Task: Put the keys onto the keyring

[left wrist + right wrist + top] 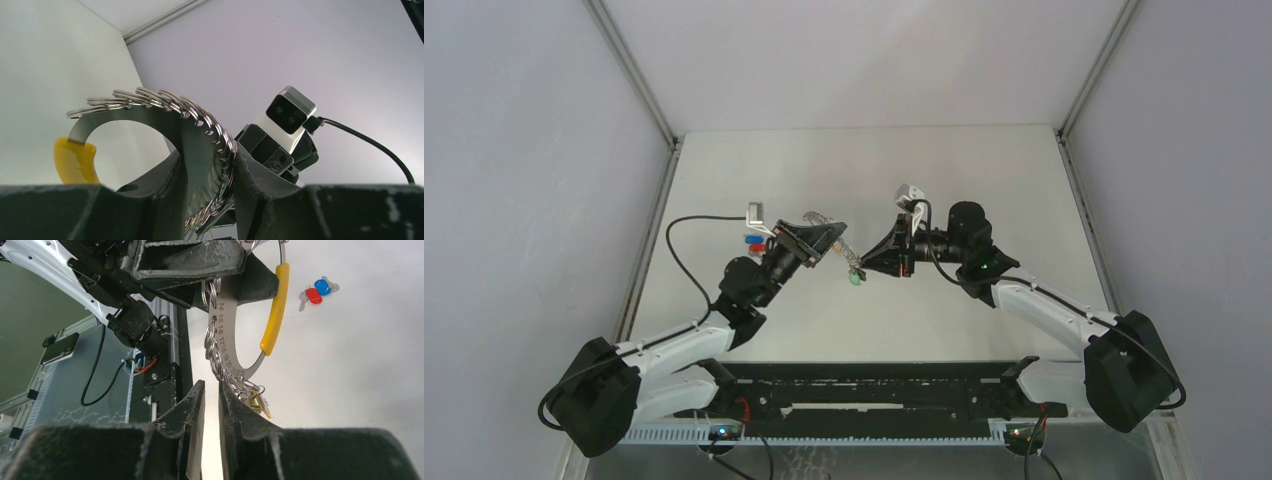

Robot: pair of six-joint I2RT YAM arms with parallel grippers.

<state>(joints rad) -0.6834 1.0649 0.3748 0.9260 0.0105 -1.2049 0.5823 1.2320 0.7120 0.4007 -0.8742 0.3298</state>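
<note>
— Since the keys (315,294) lie on the table (360,365), what do your hands hold?
— My left gripper (827,239) is clenched on the keyring (165,115). Seen from above, the 2 keys lie at 9 o'clock from it. My right gripper (211,400), at 3 o'clock of the keyring, stands slightly released, grasping nothing.

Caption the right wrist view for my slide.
Left end effector grips the keyring near the narrowly open right end effector; red and blue keys lie on the table.
</note>
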